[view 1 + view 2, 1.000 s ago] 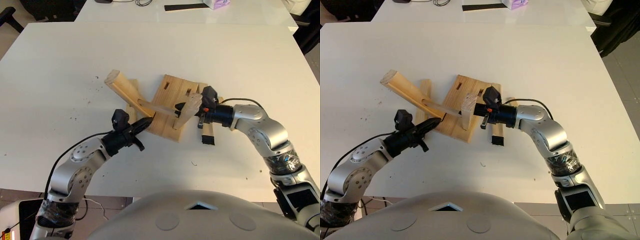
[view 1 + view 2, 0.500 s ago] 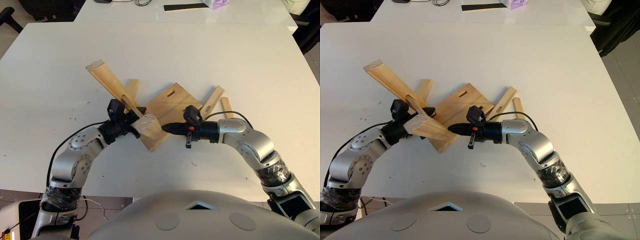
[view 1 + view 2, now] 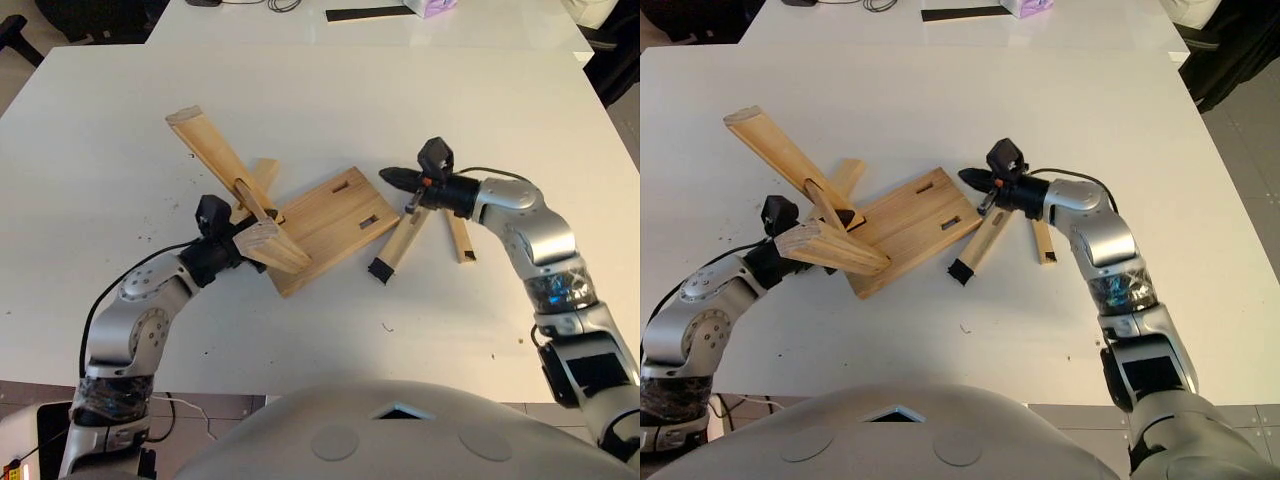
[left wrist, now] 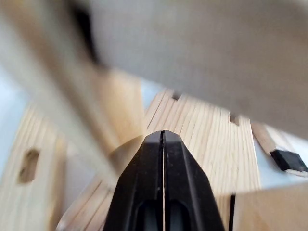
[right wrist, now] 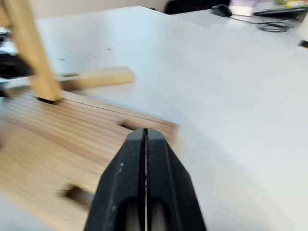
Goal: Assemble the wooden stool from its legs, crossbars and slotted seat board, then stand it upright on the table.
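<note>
The slotted seat board (image 3: pixel 320 230) lies flat mid-table with two slots showing. One wooden leg (image 3: pixel 215 155) rises slanted from its left end, and a second leg (image 3: pixel 272 248) joined to it juts toward the front. My left gripper (image 4: pixel 162 134) is shut with nothing between its fingers, tucked under that second leg over the board. My right gripper (image 3: pixel 388 175) is shut and empty, just above the table off the board's far right corner. A loose leg (image 3: pixel 398 240) with a black foot lies under it, and a short crossbar (image 3: pixel 460 238) is further right.
Another wooden piece (image 3: pixel 262 175) lies behind the slanted leg. The white table (image 3: pixel 420 90) has free room at the back and on both sides. A black strip (image 3: pixel 365 13) and a lilac box (image 3: pixel 432 7) sit on the far table.
My right gripper has swung from the board's front edge to its far right corner. The board now lies flatter, and more of the loose leg and crossbar shows. My left arm moved slightly to the left.
</note>
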